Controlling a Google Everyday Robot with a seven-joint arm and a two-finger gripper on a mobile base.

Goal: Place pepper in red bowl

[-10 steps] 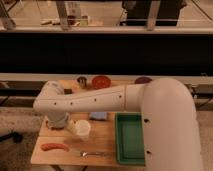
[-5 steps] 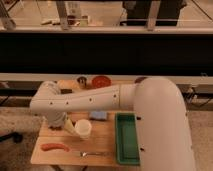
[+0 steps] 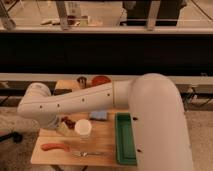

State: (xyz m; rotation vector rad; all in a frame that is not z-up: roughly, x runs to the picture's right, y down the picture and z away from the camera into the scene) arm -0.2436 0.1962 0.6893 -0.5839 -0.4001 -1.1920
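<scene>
The pepper lies at the front left of the wooden table, just left of the fork. The red bowl stands at the far edge. The gripper hangs low beside the white cup, above the pepper; its state cannot be told.

Pepper lies front-left, red bowl far back, jaws behind arm.
</scene>
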